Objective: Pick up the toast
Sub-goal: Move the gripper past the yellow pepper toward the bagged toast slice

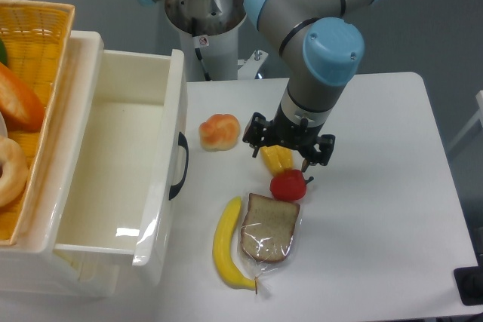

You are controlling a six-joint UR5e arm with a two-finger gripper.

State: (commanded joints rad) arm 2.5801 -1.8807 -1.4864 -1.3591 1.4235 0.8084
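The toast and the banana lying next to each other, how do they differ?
The toast is a flat brown slice with a darker crust; the banana is a long, curved yellow fruit. The toast is sealed in clear crinkly plastic wrap; the banana lies bare. The toast is wide and squat; the banana is narrow and longer. Both lie flat on the white table, side by side, with the banana nearer the white drawer.

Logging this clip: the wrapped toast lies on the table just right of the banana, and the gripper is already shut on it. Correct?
Not quite. In the camera view the gripper hovers over the yellow piece, not holding the toast. The toast does lie just right of the banana.
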